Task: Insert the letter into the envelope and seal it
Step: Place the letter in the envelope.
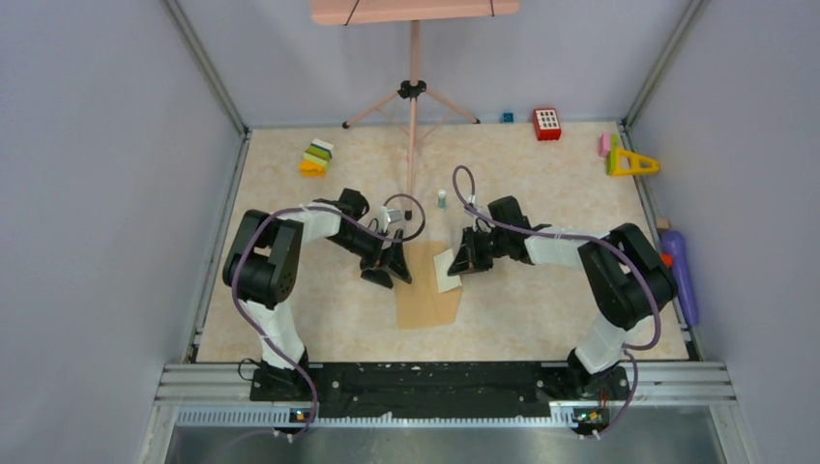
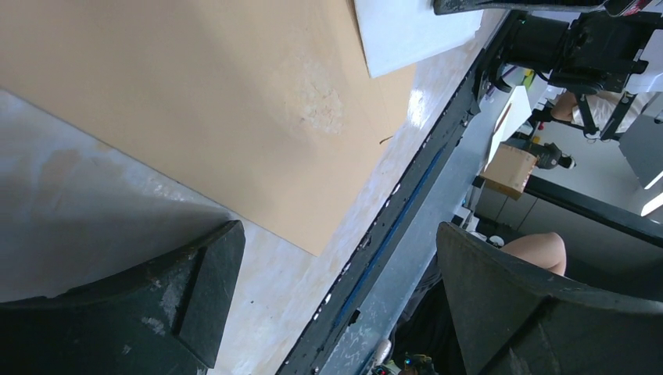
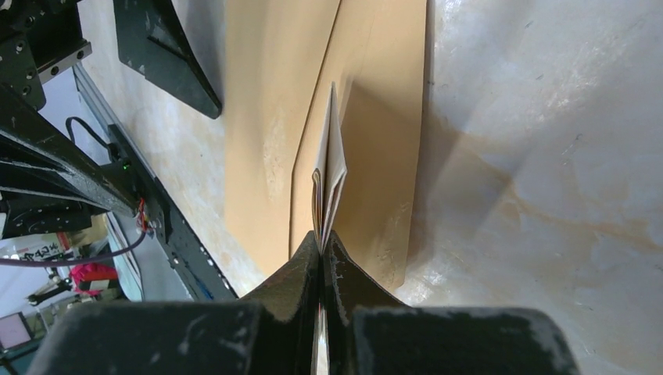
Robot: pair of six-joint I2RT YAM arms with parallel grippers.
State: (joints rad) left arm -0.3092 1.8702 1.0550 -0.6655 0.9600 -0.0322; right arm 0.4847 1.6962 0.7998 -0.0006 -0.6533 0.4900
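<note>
Surface: beige marbled tabletop (image 1: 541, 309); toy blocks (image 1: 317, 157) sit along the far edge, well away from both sets of jaws.
Right gripper (image 3: 323, 242): jaws pressed together, pinching the near edge of the letter (image 3: 330, 176). The folded sheet stands edge-on, straight out ahead of the tips.
Why (my read): held on edge so the thin side can slide into a mouth, not laid flat.
Envelope (image 3: 375, 117): flat on the table, under and ahead of the right jaws. The letter hangs over its face; can't tell if they touch.
Left gripper (image 2: 338, 242): jaws spread wide, nothing clamped. The envelope's corner shows below the gap, ungripped.
Why (my read): posted at the envelope's edge to pin it, or to lift the flap, while the other arm feeds.
Envelope contents: nothing seen inside. Mouth and flap aren't clear in any view.
Stage: letter not yet in, sealing not begun.
</note>
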